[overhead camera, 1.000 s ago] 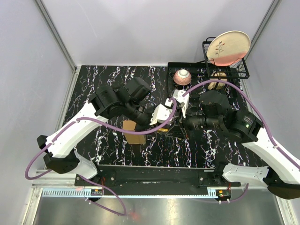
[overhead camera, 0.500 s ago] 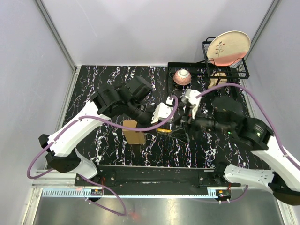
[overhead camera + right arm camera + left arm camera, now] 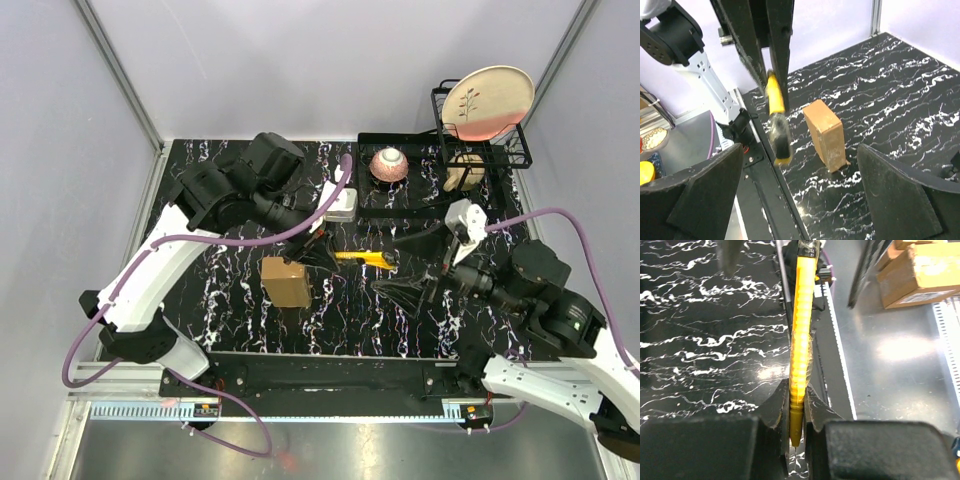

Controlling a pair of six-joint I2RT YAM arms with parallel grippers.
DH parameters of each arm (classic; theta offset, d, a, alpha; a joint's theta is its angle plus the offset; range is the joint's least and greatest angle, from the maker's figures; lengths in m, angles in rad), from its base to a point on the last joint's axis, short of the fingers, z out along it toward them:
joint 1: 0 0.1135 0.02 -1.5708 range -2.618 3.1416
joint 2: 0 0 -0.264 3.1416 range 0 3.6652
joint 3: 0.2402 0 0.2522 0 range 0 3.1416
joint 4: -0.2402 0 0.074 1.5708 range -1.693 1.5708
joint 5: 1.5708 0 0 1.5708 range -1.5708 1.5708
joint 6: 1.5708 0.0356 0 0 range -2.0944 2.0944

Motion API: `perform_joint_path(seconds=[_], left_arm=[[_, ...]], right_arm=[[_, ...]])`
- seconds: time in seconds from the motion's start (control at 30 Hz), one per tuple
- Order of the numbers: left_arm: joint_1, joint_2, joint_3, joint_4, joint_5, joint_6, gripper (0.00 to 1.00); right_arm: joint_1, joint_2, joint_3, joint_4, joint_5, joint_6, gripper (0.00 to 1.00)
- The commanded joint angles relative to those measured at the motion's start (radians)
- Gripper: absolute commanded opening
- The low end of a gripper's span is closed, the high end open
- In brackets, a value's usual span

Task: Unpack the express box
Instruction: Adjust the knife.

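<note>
Between the two arms, over mid-table, has just passed the yellow utility knife (image 3: 365,258) from one side to the other. Now grips it in the left gripper (image 3: 325,250), jaws pinched tight on one end of the handle (image 3: 801,340), with the rest sticking out ahead. Cannot tell whether the blade is out. Has let go with the right gripper (image 3: 408,265): spread as wide as it goes, nothing between the fingers, and drawn back toward its own side, where a second ago was closed in right beside the knife. Leaves the express box (image 3: 286,282) lying on the black marbled table (image 3: 220,300), looking closed, on the near side of the knife and apart from both grippers; seen from the right wrist as a plain brown block (image 3: 825,135) just beyond the held knife. Most likely means the tool now sits in the hand meant to cut, with nothing opened or taken out yet. Probably calls next for bringing the knife down to the box seam, steadying with the free right gripper
</note>
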Motion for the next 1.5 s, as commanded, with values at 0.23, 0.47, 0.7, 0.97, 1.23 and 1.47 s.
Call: perform_joint_path(seconds=[0.23, 0.47, 0.7, 0.97, 1.23, 1.47], left_arm=[[0.048, -0.037, -0.007, 0.049, 0.209, -0.021, 0.0], [0.097, -0.069, -0.055, 0.076, 0.261, -0.032, 0.0], [0.131, -0.111, -0.124, 0.124, 0.292, -0.046, 0.0], [0.177, -0.132, -0.168, 0.196, 0.323, -0.119, 0.0], [0.232, -0.137, -0.191, 0.192, 0.219, -0.116, 0.33], [0.266, -0.12, -0.213, 0.055, -0.048, 0.023, 0.38]], right_arm=[[0.004, 0.188, 0.105, 0.242, -0.068, -0.041, 1.0], [0.003, 0.295, 0.145, 0.312, -0.159, -0.016, 0.84], [0.003, 0.323, 0.132, 0.354, -0.206, 0.022, 0.56], [0.003, 0.312, 0.101, 0.366, -0.174, 0.038, 0.05], [0.003, 0.266, 0.047, 0.285, -0.056, 0.009, 0.0], [0.003, 0.3, 0.082, 0.13, 0.005, -0.062, 0.0]])
